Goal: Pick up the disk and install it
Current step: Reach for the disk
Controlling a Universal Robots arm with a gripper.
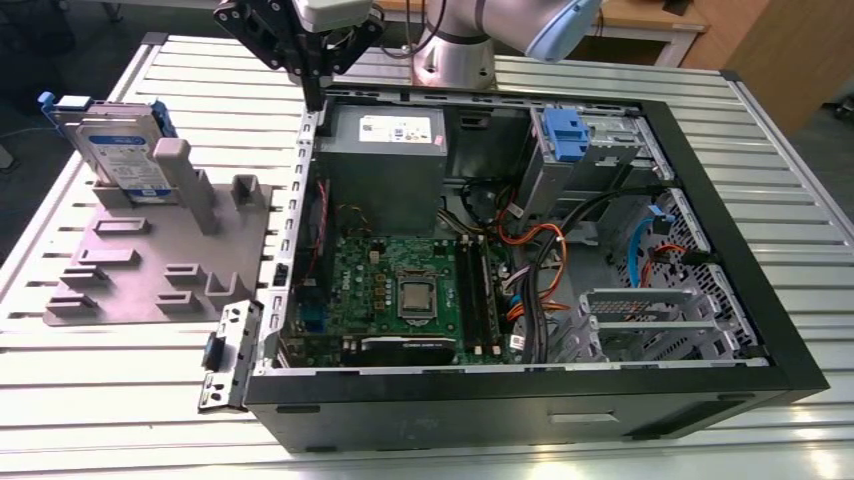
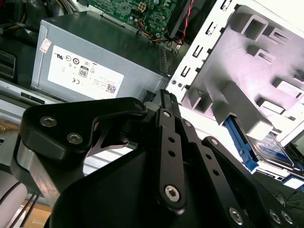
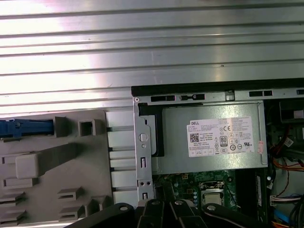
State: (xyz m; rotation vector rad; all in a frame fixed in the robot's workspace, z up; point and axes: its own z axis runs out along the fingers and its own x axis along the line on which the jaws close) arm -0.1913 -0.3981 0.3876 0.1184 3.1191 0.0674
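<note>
The disk (image 1: 120, 150) stands on edge at the far end of the grey moulded plate (image 1: 134, 270), at the exterior view's left, beside the open computer case (image 1: 787, 330). It is silver-grey with a white-and-blue label and blue side rails. My gripper (image 1: 314, 98) hangs shut and empty above the case's far corner, to the right of the disk and apart from it. In the second wrist view the black fingers (image 2: 165, 97) lie pressed together, with the disk (image 2: 271, 145) beyond them behind the plate's pegs. The first wrist view catches the disk's blue rail (image 3: 23, 127).
Inside the case lie a grey power supply (image 1: 387, 150), a green motherboard (image 1: 400, 290), loose orange and black cables (image 1: 547, 240) and a drive bay with a blue clip (image 1: 567, 135). The plate carries several upright pegs (image 1: 180, 180). The ribbed metal table (image 1: 801, 180) surrounds everything.
</note>
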